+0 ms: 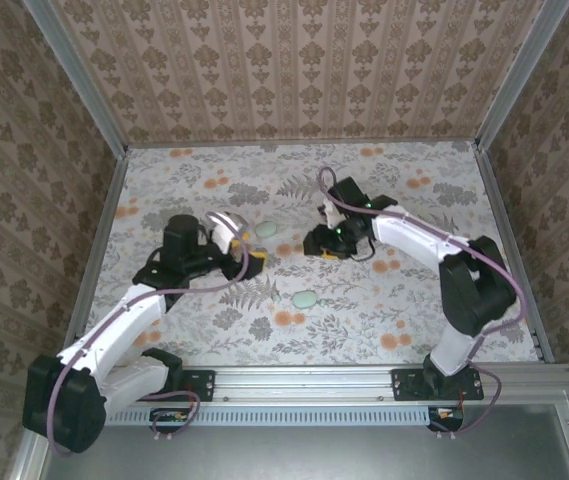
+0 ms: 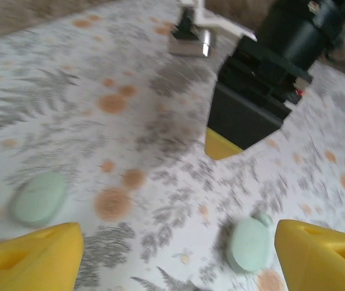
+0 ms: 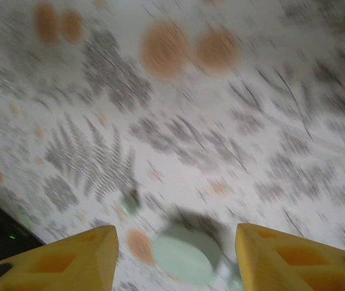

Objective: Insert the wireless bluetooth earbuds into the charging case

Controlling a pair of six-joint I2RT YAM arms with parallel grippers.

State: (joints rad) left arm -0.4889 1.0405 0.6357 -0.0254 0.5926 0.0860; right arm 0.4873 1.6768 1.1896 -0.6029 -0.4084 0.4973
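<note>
— Two mint-green pieces lie on the floral table (image 1: 204, 340). Which one is the charging case?
— I cannot tell at this size. Starting at centre left of the top view, the left gripper (image 1: 236, 250) is raised well above the table. Its yellow fingers (image 2: 33, 257) are spread wide and hold nothing.
— Why so wide?
— Probably to straddle the small mint piece (image 1: 266, 230) just to its right. In the left wrist view a mint piece lies at lower right, just inside one finger and untouched.
— And further right?
— The mint oval (image 1: 305, 298) rests flat below centre, apart from both grippers. I would guess it is waiting its turn there.
— Then the right arm?
— The right gripper (image 1: 326, 240) faces the left one from just right of centre, its jaws also parted and empty. Its blurred wrist view has a pale mint shape (image 3: 184, 259) at bottom centre between the fingers. A tiny green bit (image 3: 130, 203) lies up-left of that, perhaps an earbud.
— So nothing is seated yet?
— By my reading, no. Both arms look set for a first pick.
</note>
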